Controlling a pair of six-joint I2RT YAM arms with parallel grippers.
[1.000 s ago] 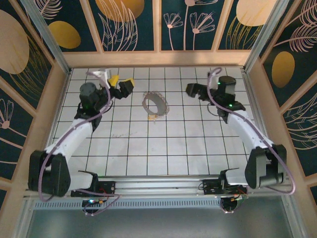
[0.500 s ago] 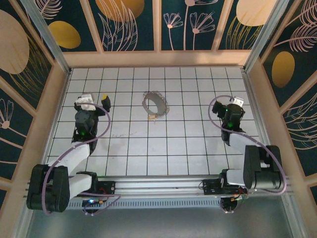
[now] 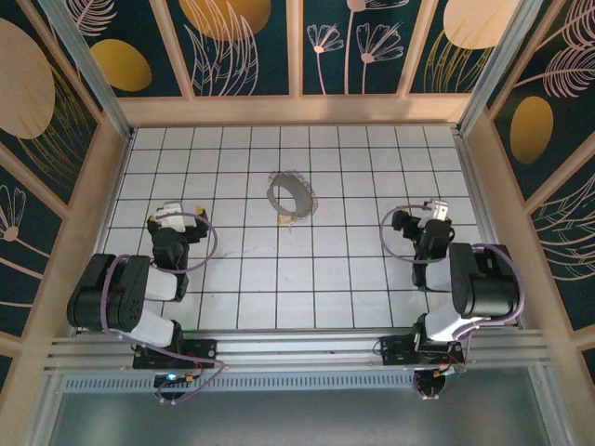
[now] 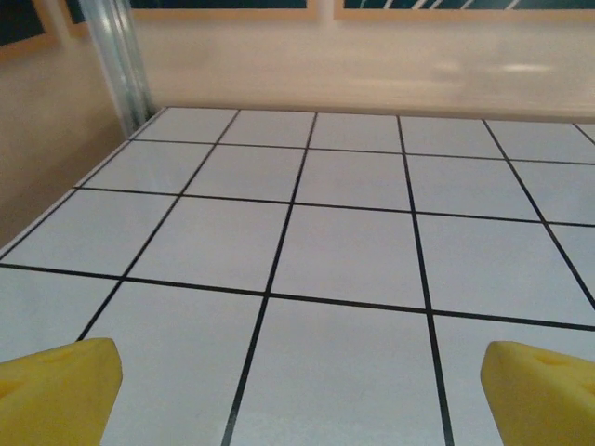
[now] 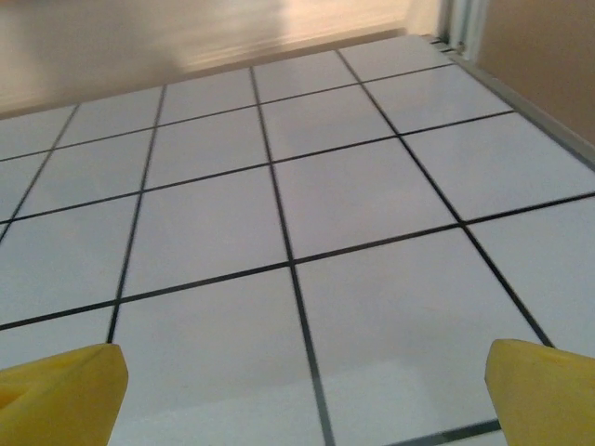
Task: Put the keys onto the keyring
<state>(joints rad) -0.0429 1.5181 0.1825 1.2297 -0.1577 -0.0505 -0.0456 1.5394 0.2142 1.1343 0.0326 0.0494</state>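
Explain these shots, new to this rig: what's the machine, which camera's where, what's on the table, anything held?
Two robot arms, the left arm and right arm, are bolted at the near edge of a tiled table. One camera looks down from above and behind. The other two sit on the wrists: the yellow pads at the bottom corners are that arm's own jaws. Both jaws stand wide open, holding nothing. On the table lies a beaded keyring loop, a tiny tagged key at its near edge; whether it's threaded on, I can't tell.
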